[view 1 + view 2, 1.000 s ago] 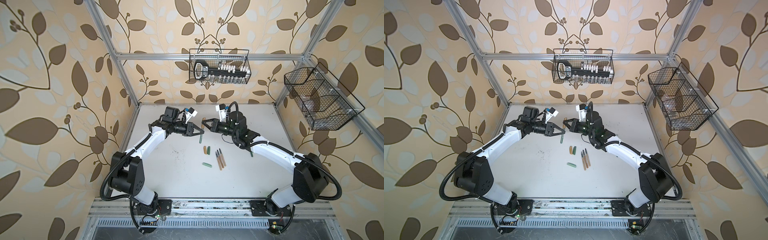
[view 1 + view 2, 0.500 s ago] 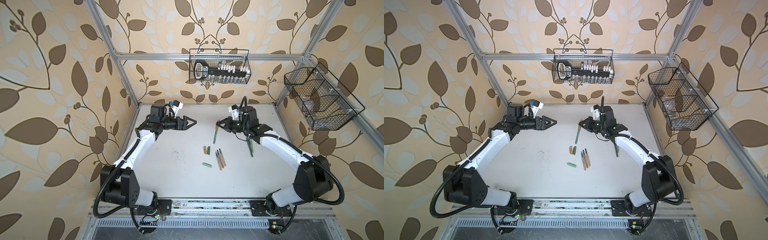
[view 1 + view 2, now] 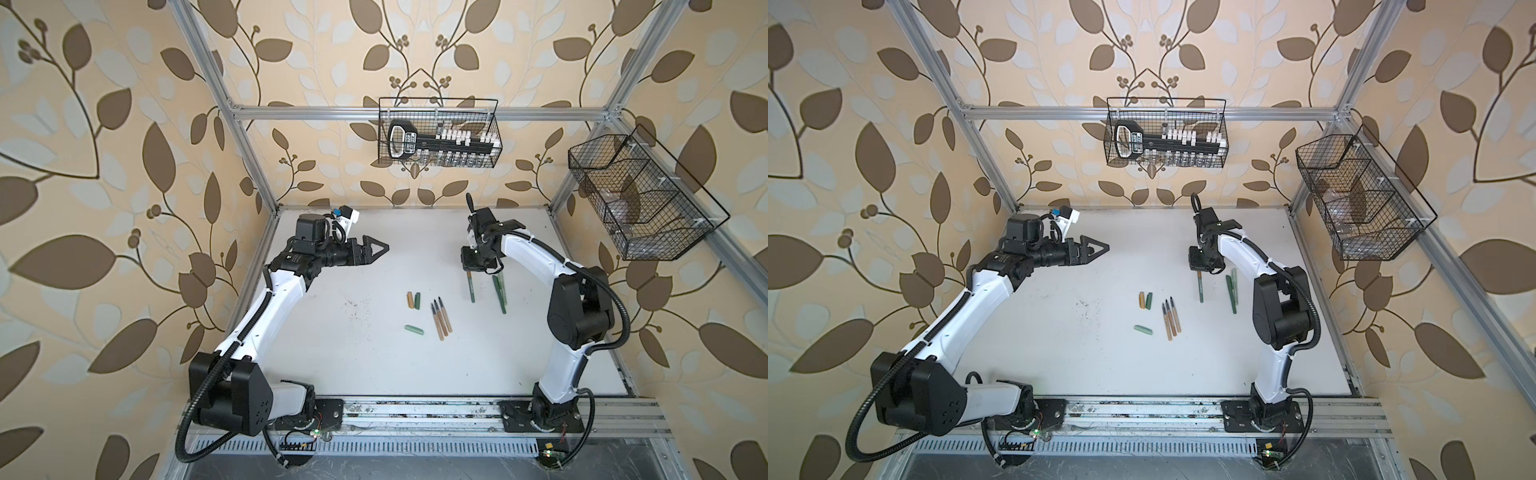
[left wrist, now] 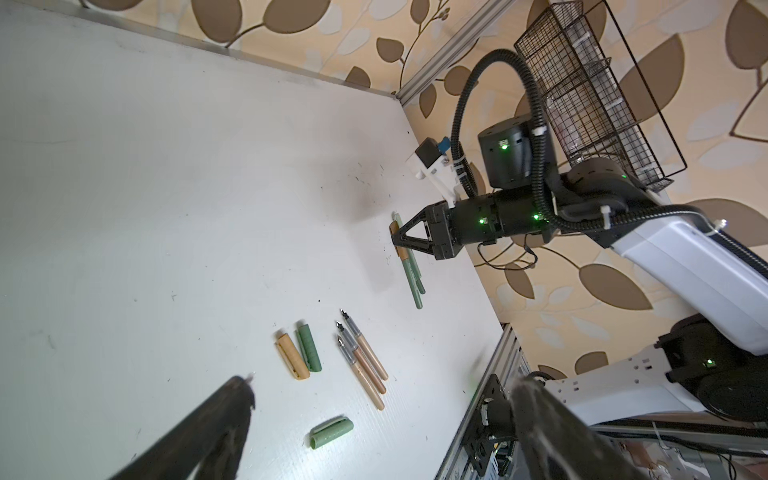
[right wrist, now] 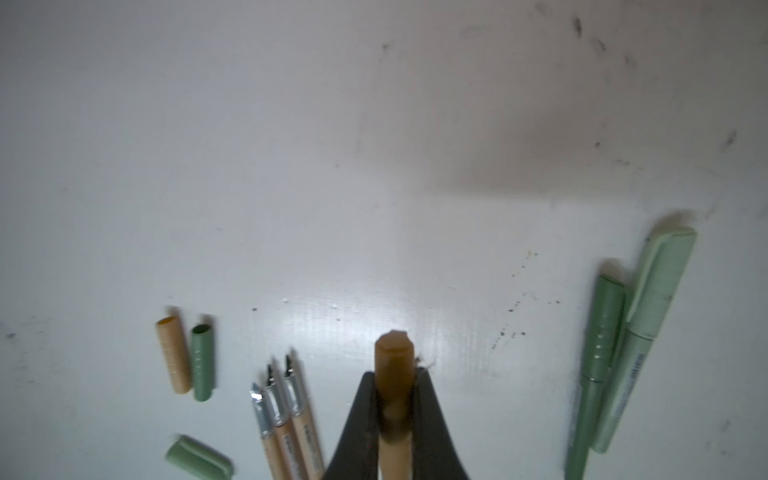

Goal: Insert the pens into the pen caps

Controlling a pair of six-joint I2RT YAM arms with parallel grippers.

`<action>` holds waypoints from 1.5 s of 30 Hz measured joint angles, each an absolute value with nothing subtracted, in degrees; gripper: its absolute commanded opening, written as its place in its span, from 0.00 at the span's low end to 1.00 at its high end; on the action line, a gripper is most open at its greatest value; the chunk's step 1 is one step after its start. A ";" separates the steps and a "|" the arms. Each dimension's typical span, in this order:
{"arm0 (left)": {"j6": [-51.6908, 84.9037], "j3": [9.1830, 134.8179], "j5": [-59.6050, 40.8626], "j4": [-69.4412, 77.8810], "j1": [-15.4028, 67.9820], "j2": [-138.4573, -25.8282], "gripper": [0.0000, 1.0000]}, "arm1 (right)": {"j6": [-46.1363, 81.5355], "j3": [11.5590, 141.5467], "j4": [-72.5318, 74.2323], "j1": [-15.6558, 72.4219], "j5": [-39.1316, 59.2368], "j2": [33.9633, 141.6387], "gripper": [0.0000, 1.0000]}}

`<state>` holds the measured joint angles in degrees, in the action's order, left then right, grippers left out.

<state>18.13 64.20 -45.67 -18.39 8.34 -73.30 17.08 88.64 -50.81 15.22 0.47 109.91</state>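
Well, the right pincer point(image 5: 395, 386) is clamped on the tan cap of a dark green pen point(image 3: 472, 287), whose barrel hangs toward the table point(image 3: 353, 365), right of centre in both top views. The left pincer point(image 3: 380, 248) stands spread wide and empty at upper left of the table.

Three uncapped tan pens point(image 3: 440, 319) lie touching at centre. A loose tan cap point(image 3: 410, 300) and a dark green cap point(image 3: 417, 300) sit just left of them, with a mint cap point(image 3: 414, 330) below.

They look light, stiff and smooth — likely to roll. Best gripped mid-barrel, clear of the nibs.

The table is hard, white and ink-flecked. The walls are leaf-papered, and a wire basket point(image 3: 384, 158) hangs behind.
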 measured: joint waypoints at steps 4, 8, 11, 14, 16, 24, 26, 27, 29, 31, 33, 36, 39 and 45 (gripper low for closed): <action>19.25 64.18 -43.16 -21.30 9.08 -68.53 0.99 | 14.85 88.64 -53.28 13.72 -3.92 112.53 0.00; 21.02 64.16 -40.91 -23.29 10.31 -65.28 0.99 | 13.54 88.29 -53.36 11.70 -6.39 114.08 0.03; 22.17 64.16 -38.61 -24.67 11.97 -64.45 0.99 | 12.95 87.24 -52.53 9.82 -7.11 114.52 0.06; 24.29 64.16 -36.36 -25.74 13.47 -64.45 0.99 | 12.23 86.78 -51.83 8.43 -7.77 115.46 0.08; 25.47 64.18 -34.87 -25.78 14.39 -64.45 0.99 | 11.68 86.67 -51.40 8.12 -8.19 116.09 0.11; 28.53 66.74 -29.19 -25.98 18.20 -66.22 0.99 | 9.34 85.95 -49.93 7.84 -8.67 116.99 0.23; 28.95 67.05 -27.90 -25.78 19.20 -66.63 0.99 | 8.88 85.89 -49.87 7.44 -8.86 117.16 0.29; 29.10 67.09 -27.51 -25.82 19.57 -66.81 0.99 | 8.69 85.82 -49.80 7.27 -8.93 117.16 0.31; 29.41 67.11 -26.37 -25.87 20.27 -67.11 0.99 | 8.27 85.80 -49.74 6.94 -8.99 117.16 0.33; 29.78 67.11 -25.43 -25.98 20.47 -67.24 0.99 | 8.23 85.80 -49.67 6.72 -8.97 117.16 0.35; 30.04 67.11 -24.80 -26.02 20.71 -67.24 0.99 | 8.21 85.80 -49.56 6.81 -8.80 117.05 0.36; 30.04 67.11 -23.97 -26.09 20.71 -67.42 0.99 | 8.23 85.80 -49.41 7.55 -8.32 116.40 0.40; 29.87 67.11 -23.66 -26.26 20.71 -68.45 0.99 | 8.08 85.78 -49.43 9.08 -7.27 114.21 0.45; 27.68 67.11 -23.22 -27.24 20.71 -71.42 0.99 | 8.32 82.89 -47.51 12.80 -2.26 106.04 0.53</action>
